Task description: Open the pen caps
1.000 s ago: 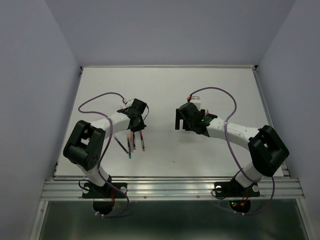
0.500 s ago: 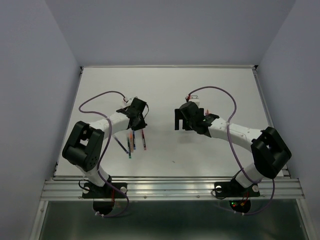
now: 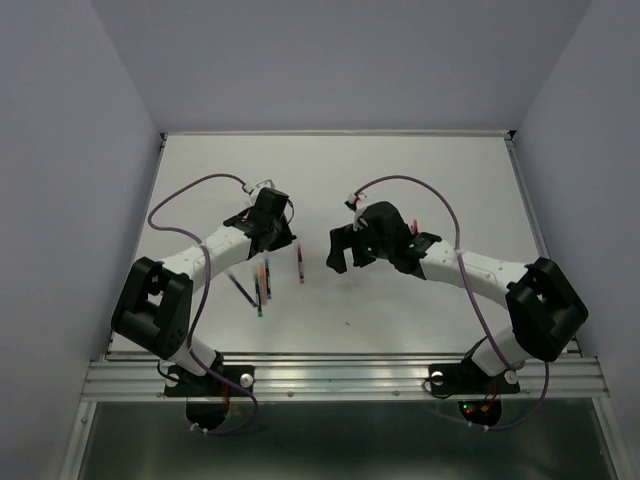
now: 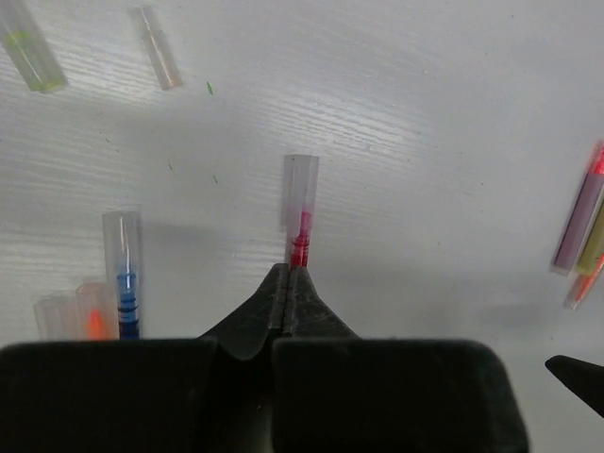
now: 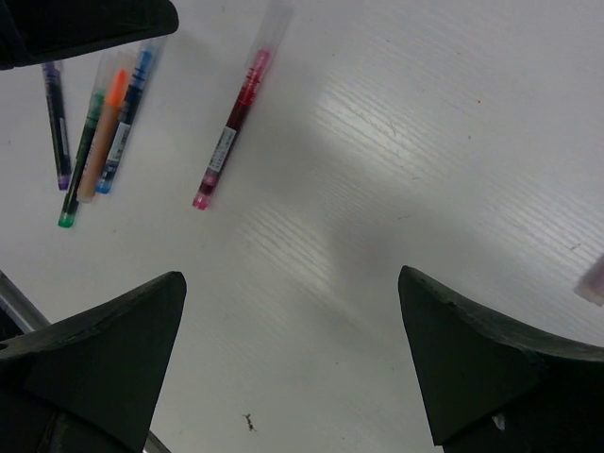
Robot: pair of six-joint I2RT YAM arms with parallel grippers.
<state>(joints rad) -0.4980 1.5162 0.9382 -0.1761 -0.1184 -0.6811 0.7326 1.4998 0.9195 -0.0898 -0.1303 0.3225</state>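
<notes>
A red pen (image 3: pixel 300 263) lies apart from the other pens (image 3: pixel 258 285), its clear cap (image 4: pixel 300 189) still on. My left gripper (image 4: pixel 288 272) is shut, fingers pressed together. Its tips stand over the red pen's body (image 4: pixel 300 247) and hide the rest of it. The whole red pen (image 5: pixel 229 127) shows in the right wrist view, with nothing gripping it. My right gripper (image 5: pixel 293 368) is wide open and empty, right of the pen, over bare table; in the top view this gripper (image 3: pixel 340 250) sits near the middle. Blue (image 4: pixel 124 283) and orange (image 4: pixel 94 321) capped pens lie left of my fingers.
Loose caps lie beyond: a clear one (image 4: pixel 156 47) and a yellow-green one (image 4: pixel 28 57). More coloured pieces (image 4: pixel 580 226) lie at the right. Purple, green, orange and blue pens (image 5: pixel 94 123) lie side by side under the left gripper (image 5: pixel 85 24). The table's front rail (image 3: pixel 340 375) is near.
The red pen has shifted right and away from the pen group. My left gripper has drawn back toward the far side. My right gripper has swung left toward the red pen.
</notes>
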